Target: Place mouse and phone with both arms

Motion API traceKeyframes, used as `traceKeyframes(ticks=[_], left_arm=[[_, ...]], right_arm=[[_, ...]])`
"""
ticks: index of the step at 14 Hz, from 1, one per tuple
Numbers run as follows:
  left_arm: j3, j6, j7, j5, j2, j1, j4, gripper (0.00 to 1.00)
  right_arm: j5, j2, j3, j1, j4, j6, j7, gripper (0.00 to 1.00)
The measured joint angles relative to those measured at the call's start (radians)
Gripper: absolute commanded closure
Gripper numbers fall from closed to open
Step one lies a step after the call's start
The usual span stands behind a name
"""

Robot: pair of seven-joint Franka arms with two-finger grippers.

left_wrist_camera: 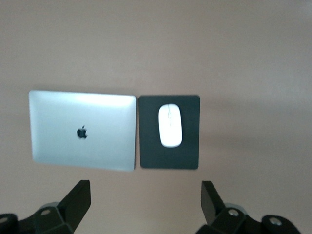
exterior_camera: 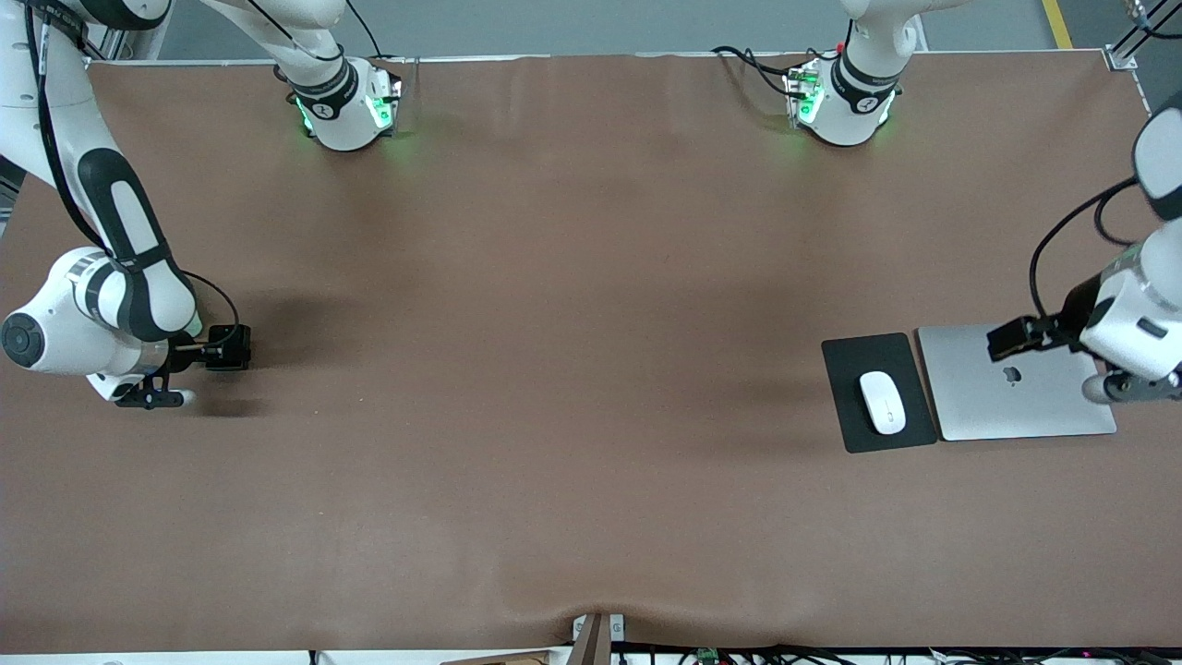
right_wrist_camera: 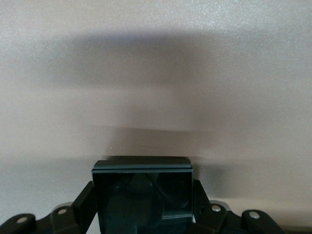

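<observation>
The mouse (exterior_camera: 882,401) lies on a black pad (exterior_camera: 877,356) just beside a closed silver laptop (exterior_camera: 1016,406), the pad at the laptop's 9 o'clock in the front view. The left gripper (left_wrist_camera: 145,197) hangs over the table by the laptop, its 2 fingers (left_wrist_camera: 78,197) spread wide with nothing between them. The right gripper (right_wrist_camera: 142,207), low at the right arm's end of the table, has the phone (right_wrist_camera: 142,190) between its fingers (right_wrist_camera: 84,202); whether they clamp it I cannot tell.

You have the mouse (exterior_camera: 882,402) lying on the pad (exterior_camera: 877,392), which sits just beside the closed laptop (exterior_camera: 1016,383), the laptop being the 1 closer to the left arm's end of the table. At the right arm's end, well apart, the phone (right_wrist_camera: 142,192) sits between the right gripper's (right_wrist_camera: 141,204) 2 fingers.
</observation>
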Motion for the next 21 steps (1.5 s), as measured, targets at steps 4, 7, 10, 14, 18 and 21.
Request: traceKeyframes(ticks=[4,7,10,14,18,21], left_arm=[[0.000,-0.097,0.027,-0.059,-0.105,0.000,0.000,0.00],[0.011,-0.129,0.038,-0.085,-0.184,-0.008,-0.044,0.00],[0.065,-0.131,0.045,-0.087,-0.271,-0.047,-0.122,0.00],[0.091,-0.145,0.047,-0.088,-0.319,-0.086,-0.162,0.00],[0.098,-0.147,0.057,-0.096,-0.319,-0.086,-0.176,0.00],[0.100,-0.147,0.062,-0.100,-0.317,-0.086,-0.180,0.00]], right_arm=[[0.000,0.001,0.005,-0.001,0.002,0.001,0.000,0.00],[-0.001,-0.045,0.020,0.040,0.023,0.002,-0.001,0.00],[-0.001,-0.161,0.023,0.111,0.037,-0.096,0.043,0.00],[-0.033,-0.335,0.027,0.183,0.096,-0.358,0.174,0.00],[-0.037,-0.456,0.031,0.210,0.232,-0.557,0.215,0.00],[-0.037,-0.473,0.032,0.219,0.378,-0.662,0.216,0.00]])
